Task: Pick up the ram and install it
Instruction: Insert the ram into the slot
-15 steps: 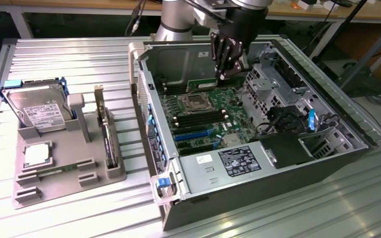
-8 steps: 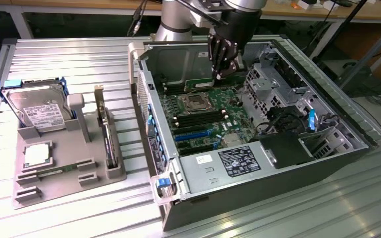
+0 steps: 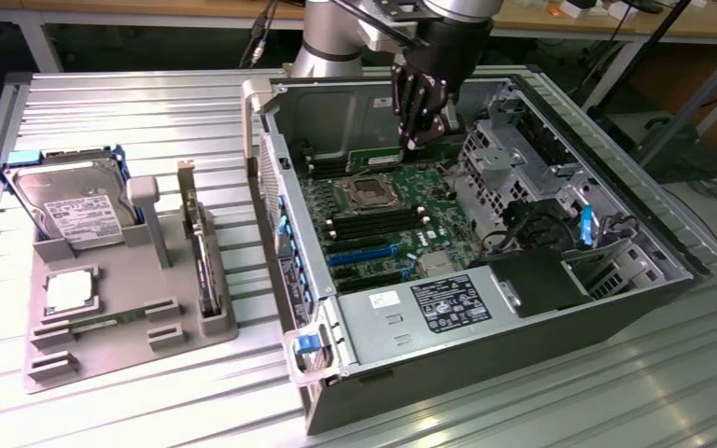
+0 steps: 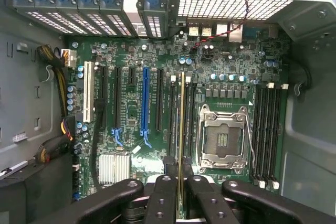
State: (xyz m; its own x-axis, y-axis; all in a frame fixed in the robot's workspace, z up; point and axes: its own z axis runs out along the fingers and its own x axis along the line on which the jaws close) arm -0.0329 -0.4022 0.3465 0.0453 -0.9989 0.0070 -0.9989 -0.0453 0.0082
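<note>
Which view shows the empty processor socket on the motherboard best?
The wrist view: it looks straight down on the socket, with its metal frame and bare centre plain to see. The exterior view shows it at a slant, near the pincer.

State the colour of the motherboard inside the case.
Green. The motherboard shows best in the wrist view, looking straight down onto it.

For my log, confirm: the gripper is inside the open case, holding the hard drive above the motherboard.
Not the hard drive: that sits in the grey tray. The gripper holds the ram edge-on above the motherboard, as the wrist view shows.
</note>
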